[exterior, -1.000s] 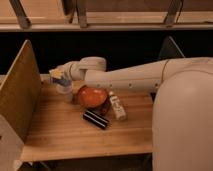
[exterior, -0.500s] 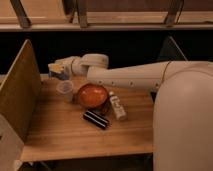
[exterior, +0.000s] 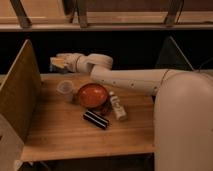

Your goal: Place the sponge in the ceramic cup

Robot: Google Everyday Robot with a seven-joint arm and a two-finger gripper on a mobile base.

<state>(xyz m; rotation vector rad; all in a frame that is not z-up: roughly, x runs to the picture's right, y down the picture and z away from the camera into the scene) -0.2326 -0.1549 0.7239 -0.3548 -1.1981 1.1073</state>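
The ceramic cup [exterior: 65, 89] is a small pale round cup standing on the wooden table [exterior: 60, 135], just left of the orange bowl. My gripper [exterior: 57, 63] hangs above and slightly behind the cup, near the table's back left, clear of the cup's rim. The white arm [exterior: 130, 79] reaches in from the right over the bowl. The sponge can't be picked out for certain in this view; whether it lies inside the cup cannot be made out.
A wide orange-red bowl [exterior: 92, 95] sits mid-table. A black striped block [exterior: 96, 120] lies in front of it and a small white bottle [exterior: 118, 106] to its right. A tall wooden panel [exterior: 20, 95] walls the left side.
The gripper has risen a little, still above and behind the cup. The cup, bowl and block have stayed put.
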